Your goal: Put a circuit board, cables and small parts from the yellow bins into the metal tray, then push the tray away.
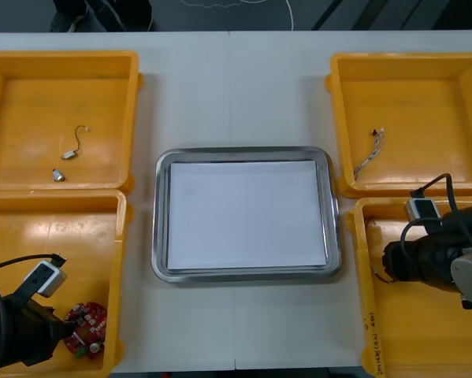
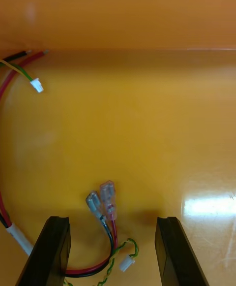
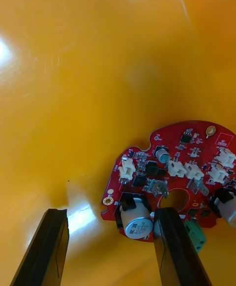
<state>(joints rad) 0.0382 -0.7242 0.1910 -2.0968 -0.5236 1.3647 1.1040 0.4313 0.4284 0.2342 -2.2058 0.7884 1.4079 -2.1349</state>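
- The left gripper (image 3: 110, 214) hangs low in the near-left bin (image 1: 31, 236), jaws open and empty.
- The round red circuit board (image 3: 172, 168) lies flat on the glossy bin floor. Most of it sits beyond one finger, and only its edge with a silver can-shaped part reaches into the gap.
- The jaws likely need a sideways shift toward the board before closing.
- The right gripper (image 2: 113, 219) is in the near-right bin (image 1: 369, 315), jaws open and holding nothing.
- Between its fingers lie the cables (image 2: 105, 202): thin, limp wires whose clear-sleeved ends point away along the fingers.
- The tray (image 1: 161, 236), shiny-rimmed and white inside, waits on the counter (image 1: 236, 94) between both arms.
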